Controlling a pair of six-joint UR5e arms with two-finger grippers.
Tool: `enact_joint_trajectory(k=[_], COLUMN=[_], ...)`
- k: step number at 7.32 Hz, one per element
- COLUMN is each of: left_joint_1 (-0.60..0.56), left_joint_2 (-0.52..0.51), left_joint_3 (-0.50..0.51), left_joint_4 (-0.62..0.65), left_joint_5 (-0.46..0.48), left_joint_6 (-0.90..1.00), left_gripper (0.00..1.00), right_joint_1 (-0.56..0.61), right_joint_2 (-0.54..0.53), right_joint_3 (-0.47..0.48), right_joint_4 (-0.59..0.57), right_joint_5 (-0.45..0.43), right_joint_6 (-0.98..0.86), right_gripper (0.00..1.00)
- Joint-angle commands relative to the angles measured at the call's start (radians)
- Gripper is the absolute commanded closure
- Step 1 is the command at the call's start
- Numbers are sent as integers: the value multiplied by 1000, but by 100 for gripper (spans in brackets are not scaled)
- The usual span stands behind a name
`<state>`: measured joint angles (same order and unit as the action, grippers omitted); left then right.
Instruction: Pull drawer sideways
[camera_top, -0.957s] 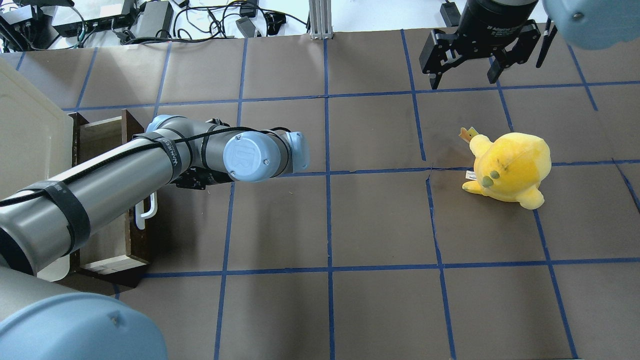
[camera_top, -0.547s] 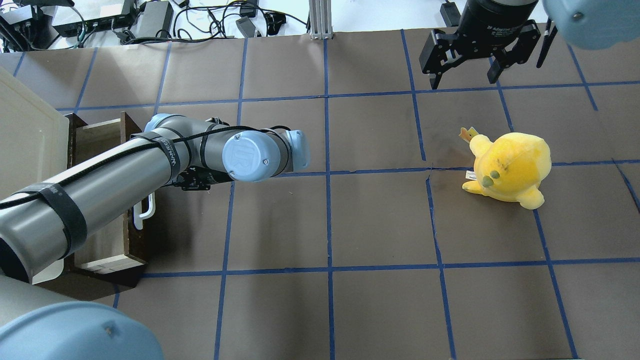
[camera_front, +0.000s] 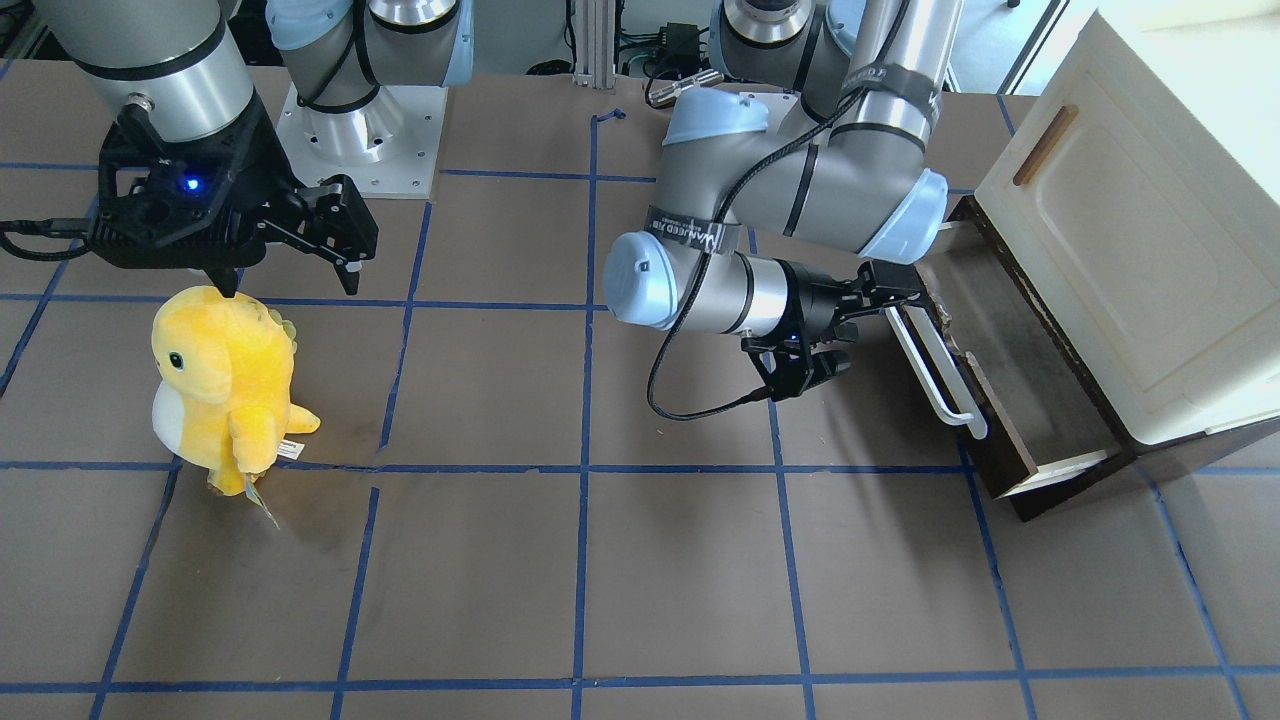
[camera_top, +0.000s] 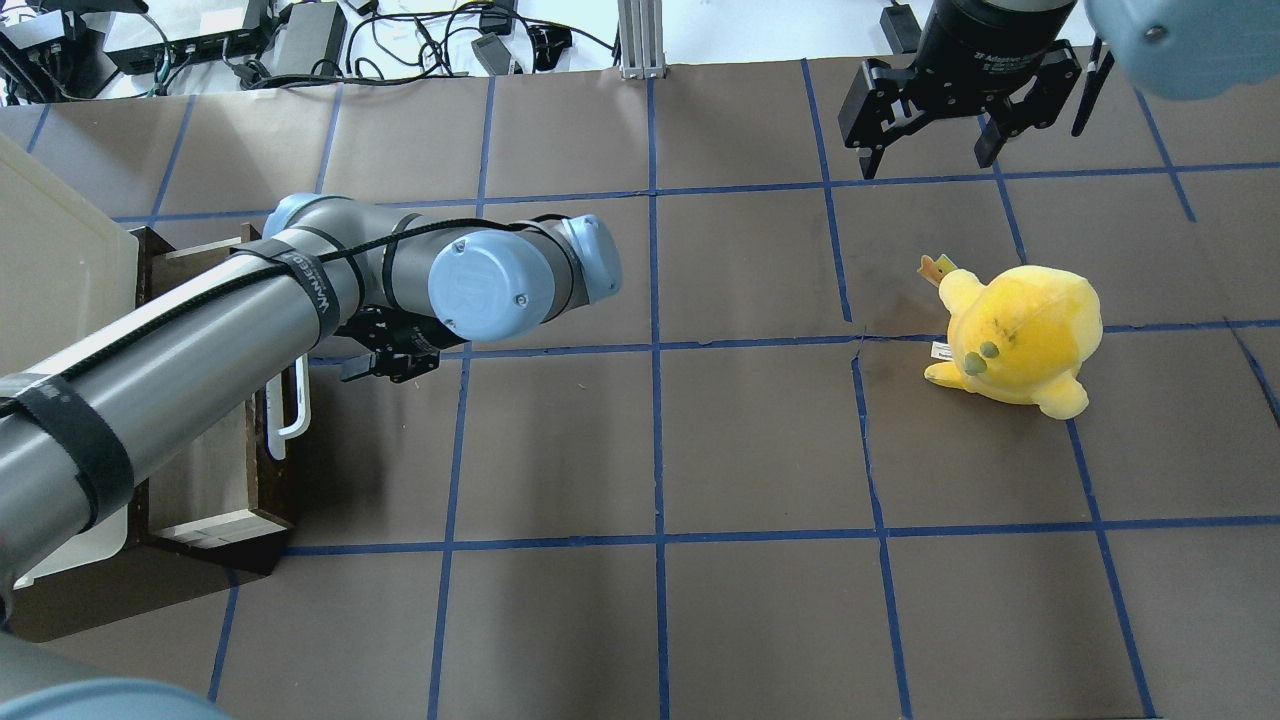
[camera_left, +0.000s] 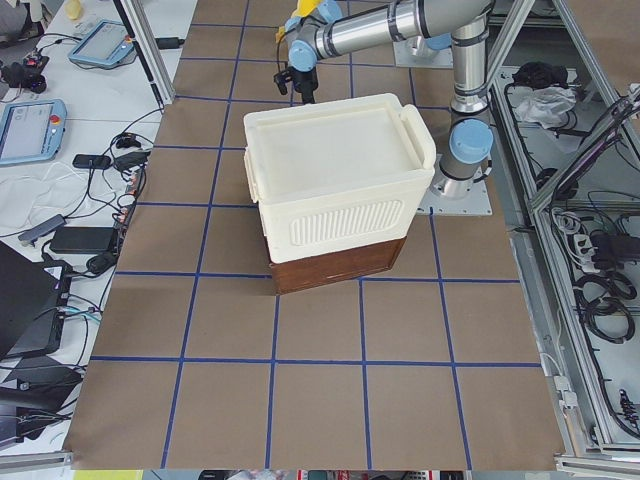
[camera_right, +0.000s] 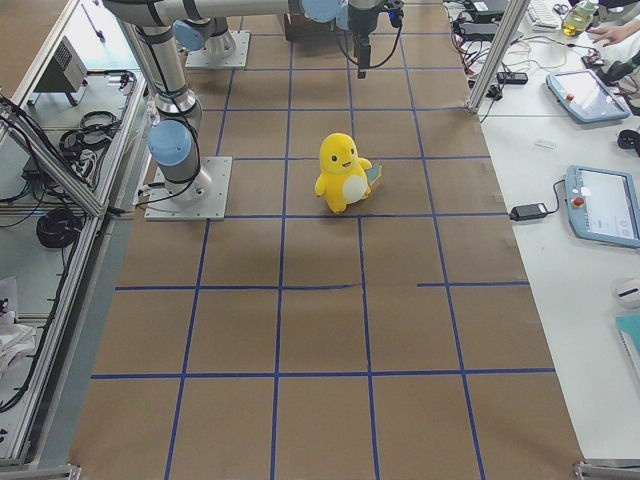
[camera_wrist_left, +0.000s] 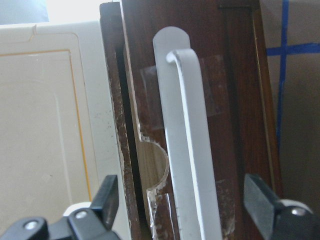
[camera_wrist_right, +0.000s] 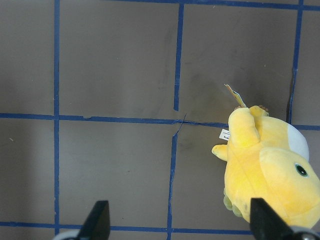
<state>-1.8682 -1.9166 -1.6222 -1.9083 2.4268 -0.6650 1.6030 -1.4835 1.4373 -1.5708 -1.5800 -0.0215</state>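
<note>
Drawer: dark brown wooden drawer (camera_front: 1000, 372), pale inside, standing partly out beneath the cream panelled cabinet (camera_front: 1120, 250) on the robot's left.
Handle: long white bar handle (camera_front: 937, 372) on its front; only the left wrist view shows clear tape across its rounded mount.
Toy: yellow plush toy (camera_front: 225, 370), upright, well apart from the drawer.
Left arm: left gripper (camera_front: 865, 322) spread wide beside the handle; its wrist view shows the bar between both fingertips (camera_wrist_left: 107, 197), touching neither.
Right arm: right gripper (camera_top: 925, 160) spread wide, empty, near the toy.
</note>
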Motion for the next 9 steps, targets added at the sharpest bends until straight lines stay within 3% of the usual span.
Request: enact_joint_trajectory(k=[1,3,4,7,9], left_joint_1=[1,12,23,198,279], left_joint_2=[106,219,269,358,373], left_joint_3=[106,130,124,90,61], left_joint_4=[84,106,188,262,335], left_joint_5=[-311,-530,-626,-770,-875], left_joint_6=[224,287,303,599,633], left_gripper=[0,0,0,0,0], right_joint_1=[0,0,0,0,0], right_joint_2=[0,0,0,0,0], right_joint_3=[0,0,0,0,0], right_joint_4=[0,0,0,0,0], right_joint_5=[0,0,-1,0,0], right_joint_6=[0,0,0,0,0], right_gripper=[0,0,0,0,0])
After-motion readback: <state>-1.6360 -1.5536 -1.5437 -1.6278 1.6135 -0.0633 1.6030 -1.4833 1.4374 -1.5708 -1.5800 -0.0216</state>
